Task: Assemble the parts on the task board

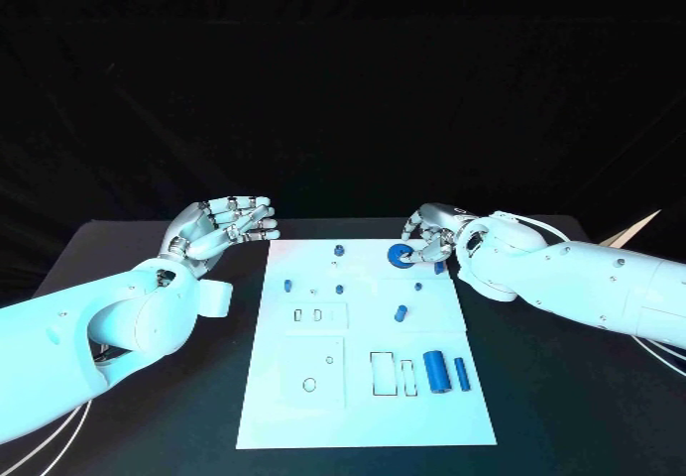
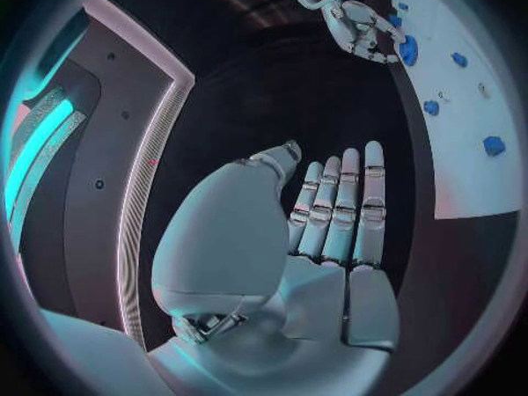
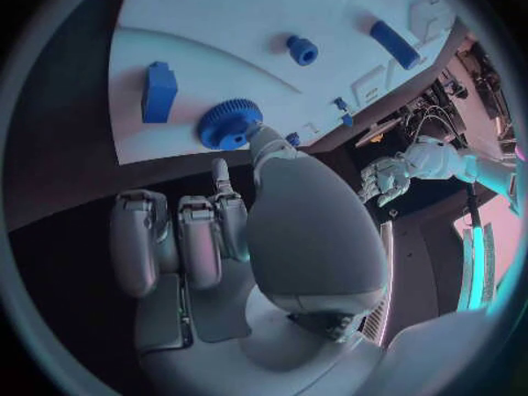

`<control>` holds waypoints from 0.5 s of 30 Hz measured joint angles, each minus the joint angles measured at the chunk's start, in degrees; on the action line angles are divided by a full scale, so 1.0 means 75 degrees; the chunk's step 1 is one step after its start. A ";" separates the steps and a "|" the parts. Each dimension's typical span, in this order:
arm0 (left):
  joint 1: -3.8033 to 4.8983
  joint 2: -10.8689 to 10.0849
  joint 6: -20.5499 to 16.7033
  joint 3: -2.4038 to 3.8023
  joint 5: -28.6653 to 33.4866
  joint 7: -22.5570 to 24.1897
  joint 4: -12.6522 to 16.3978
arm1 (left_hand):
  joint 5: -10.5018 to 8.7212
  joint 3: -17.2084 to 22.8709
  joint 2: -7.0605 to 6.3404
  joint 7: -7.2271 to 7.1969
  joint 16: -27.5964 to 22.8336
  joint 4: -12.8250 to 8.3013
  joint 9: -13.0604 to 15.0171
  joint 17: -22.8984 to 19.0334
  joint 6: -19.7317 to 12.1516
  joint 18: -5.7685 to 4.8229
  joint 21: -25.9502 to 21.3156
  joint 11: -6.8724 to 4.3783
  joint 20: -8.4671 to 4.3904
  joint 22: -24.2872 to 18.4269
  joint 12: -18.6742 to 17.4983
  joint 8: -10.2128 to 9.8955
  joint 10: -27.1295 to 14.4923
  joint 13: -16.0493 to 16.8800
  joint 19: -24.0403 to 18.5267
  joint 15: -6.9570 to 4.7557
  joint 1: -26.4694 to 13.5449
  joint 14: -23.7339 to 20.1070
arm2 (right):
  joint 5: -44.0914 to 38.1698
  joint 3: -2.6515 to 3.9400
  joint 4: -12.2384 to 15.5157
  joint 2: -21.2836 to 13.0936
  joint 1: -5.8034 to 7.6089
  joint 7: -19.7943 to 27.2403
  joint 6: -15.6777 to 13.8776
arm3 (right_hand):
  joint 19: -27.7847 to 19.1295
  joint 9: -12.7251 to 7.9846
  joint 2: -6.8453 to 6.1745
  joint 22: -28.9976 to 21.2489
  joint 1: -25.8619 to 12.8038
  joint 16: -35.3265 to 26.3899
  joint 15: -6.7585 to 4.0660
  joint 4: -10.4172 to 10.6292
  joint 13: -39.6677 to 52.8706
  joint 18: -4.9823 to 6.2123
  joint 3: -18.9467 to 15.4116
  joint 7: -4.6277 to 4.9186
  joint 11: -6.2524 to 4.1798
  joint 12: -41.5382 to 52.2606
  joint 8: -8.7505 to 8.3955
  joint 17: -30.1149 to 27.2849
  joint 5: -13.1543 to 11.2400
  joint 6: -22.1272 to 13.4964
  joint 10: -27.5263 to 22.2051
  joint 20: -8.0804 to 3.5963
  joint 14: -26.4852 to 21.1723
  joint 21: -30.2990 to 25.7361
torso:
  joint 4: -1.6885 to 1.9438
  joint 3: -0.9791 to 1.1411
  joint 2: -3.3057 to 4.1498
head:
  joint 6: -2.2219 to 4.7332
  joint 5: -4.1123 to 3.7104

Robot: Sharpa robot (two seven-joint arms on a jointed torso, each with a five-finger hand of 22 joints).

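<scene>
The white board (image 1: pixel 366 342) lies in the middle of the black table (image 1: pixel 572 397). At its far edge sits a round blue gear (image 1: pixel 401 256), and the right hand (image 1: pixel 436 238) is on it: in the right wrist view the thumb tip touches the gear (image 3: pixel 230 123) while the other fingers (image 3: pixel 181 238) are curled back, short of it. Whether that counts as a real grip, I cannot tell.

The left hand (image 1: pixel 222 228) hangs above the table just off the board's far left corner, palm turned inward, fingers loosely bent and close together, nothing in it. The left wrist view shows the same hand (image 2: pixel 319 238) with its fingers straight and side by side, empty.

Near the board's front right lie two blue cylinders (image 1: pixel 436 371), side by side beside outlined slots. A small oblong blue piece (image 1: pixel 401 314) rests mid-board, and little blue pegs (image 1: pixel 339 250) dot the far half. The right wrist view shows a blue block (image 3: pixel 158 91) close to the gear, partly hidden behind the right hand from above, and the gear's toothed rim. The left wrist view catches the right hand (image 2: pixel 357 22) from across the board.
</scene>
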 measured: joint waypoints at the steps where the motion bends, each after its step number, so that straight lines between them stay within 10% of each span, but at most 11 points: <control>1: 0.0000 -0.0001 0.0000 0.0000 0.0000 -0.0001 0.0000 | 0.0000 0.0000 0.0000 0.0000 0.0000 0.0000 0.0000 0.0000 0.0000 0.0001 0.0000 0.0000 0.0000 0.0000 0.0000 0.0000 0.0000 0.0000 0.0000 0.0000 0.0000 0.0000 | 0.0005 0.0000 -0.0007 0.0004 -0.0002 -0.0002 0.0022 | 0.0000 0.0000 0.0000 0.0000 0.0000 0.0000 0.0000 0.0000 0.0000 0.0000 0.0000 0.0000 0.0001 0.0000 0.0000 0.0000 0.0000 0.0000 0.0001 0.0000 0.0000 0.0000 | 0.0000 0.0000 0.0000 | -0.0002 0.0000; 15: 0.0000 -0.0004 0.0002 0.0000 0.0000 -0.0011 0.0000 | 0.0000 0.0000 0.0000 0.0000 0.0000 0.0000 0.0000 0.0002 0.0000 0.0000 0.0000 0.0000 0.0000 0.0000 0.0000 0.0000 0.0000 0.0000 0.0000 0.0000 0.0000 0.0000 | 0.0056 -0.0001 -0.0120 0.0126 -0.0045 -0.0014 0.0212 | 0.0004 0.0002 0.0000 0.0000 0.0000 0.0037 0.0000 0.0000 0.0001 0.0000 0.0000 0.0049 -0.0003 0.0002 0.0000 0.0000 0.0000 0.0086 0.0055 0.0001 0.0001 0.0177 | 0.0000 0.0007 0.0001 | -0.0025 0.0000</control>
